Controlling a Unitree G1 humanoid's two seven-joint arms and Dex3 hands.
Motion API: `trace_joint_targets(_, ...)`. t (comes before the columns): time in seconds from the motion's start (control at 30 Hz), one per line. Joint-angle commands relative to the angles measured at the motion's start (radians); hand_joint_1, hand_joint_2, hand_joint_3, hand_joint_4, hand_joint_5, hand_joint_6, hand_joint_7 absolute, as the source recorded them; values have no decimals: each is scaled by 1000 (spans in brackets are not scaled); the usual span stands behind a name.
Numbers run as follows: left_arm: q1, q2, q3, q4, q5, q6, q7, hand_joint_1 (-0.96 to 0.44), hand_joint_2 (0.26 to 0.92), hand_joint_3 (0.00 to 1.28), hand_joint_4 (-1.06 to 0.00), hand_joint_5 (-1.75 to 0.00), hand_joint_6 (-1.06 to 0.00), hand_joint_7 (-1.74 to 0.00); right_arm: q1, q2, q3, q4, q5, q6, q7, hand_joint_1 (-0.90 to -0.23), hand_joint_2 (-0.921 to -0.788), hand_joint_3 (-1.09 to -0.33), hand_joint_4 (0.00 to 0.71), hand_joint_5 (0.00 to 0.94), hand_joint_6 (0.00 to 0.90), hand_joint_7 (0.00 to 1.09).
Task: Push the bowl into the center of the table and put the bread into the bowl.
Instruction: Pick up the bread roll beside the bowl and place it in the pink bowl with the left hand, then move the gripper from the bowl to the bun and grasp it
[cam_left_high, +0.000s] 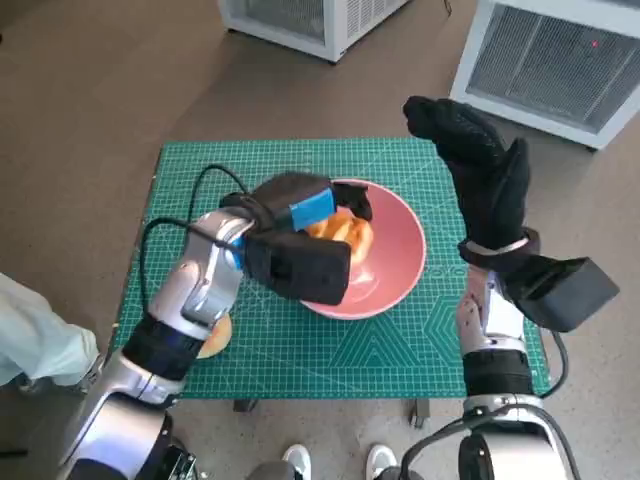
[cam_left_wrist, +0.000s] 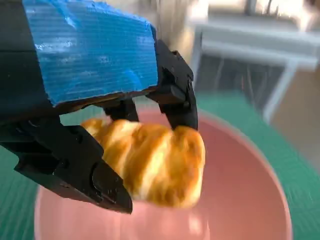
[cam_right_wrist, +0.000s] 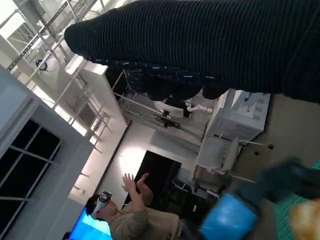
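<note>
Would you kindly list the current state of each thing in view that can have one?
Bread: held by the left robot hand over the bowl, not yet released.
Bowl: upright on the green mat near the table's middle, under the bread.
Left robot hand: fingers closed on the bread.
Right robot hand: raised beside the bowl, holding nothing, fingers extended.
Round orange item: on the mat, mostly hidden under the left forearm.
</note>
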Motion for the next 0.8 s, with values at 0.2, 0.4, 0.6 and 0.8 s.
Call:
trace_joint_targets(0.2, 2, 22, 30, -22, -55, -23, -45, -332, 719, 42, -5, -5, -180, -29, 32, -3, -2, -10, 0, 18, -16, -724, -921, -746, 223, 3, 106, 514)
trace_joint_targets(0.4, 44, 71, 71, -99, -95, -29, -73, -331, 719, 32, 0, 0, -179, -20, 39, 5, 6, -24, -9, 19, -32, -720, -921, -746, 224, 3, 107, 509)
trace_joint_targets(0.6, 124, 163, 151, -289, -145, 17, -133, -275, 719, 23, 1, 1, -181, -17, 43, 11, 12, -34, -13, 22, -43, -722, -921, -747, 225, 3, 108, 505)
trace_joint_targets(0.8, 205, 243, 239, -454, -192, 51, -170, -225, 718, 17, 1, 1, -187, -16, 43, 12, 14, -32, -13, 22, -47, -725, -921, -747, 226, 3, 110, 503)
